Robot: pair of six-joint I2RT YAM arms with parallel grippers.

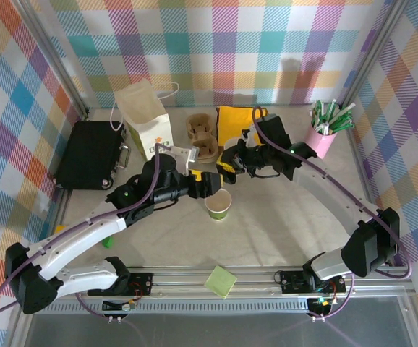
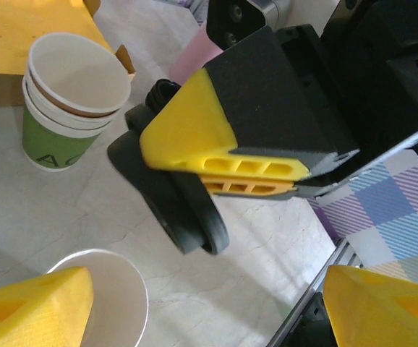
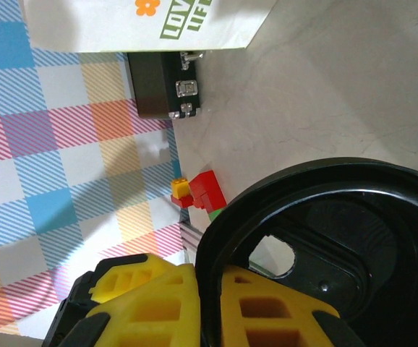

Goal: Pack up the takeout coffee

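Black case (image 1: 90, 153) sat well left of left gripper (image 1: 210, 184). Paper bag (image 1: 145, 119) stood left of it and further back. Left gripper hung high over surface (image 1: 267, 231), fingers spread wide, nothing held. Coffee cup (image 1: 218, 204) stood upright just beside it, near side, rim below one finger, no lid on. Right gripper (image 1: 228, 166) was just beyond, clamped on rim of black lid (image 3: 368, 246). Stack of cups (image 2: 71, 101) stood past the lid. Pink cup (image 1: 323, 139) of sticks stood far right of right gripper.

Black lid (image 3: 353, 246) and takeout coffee (image 2: 118, 293) run off frame
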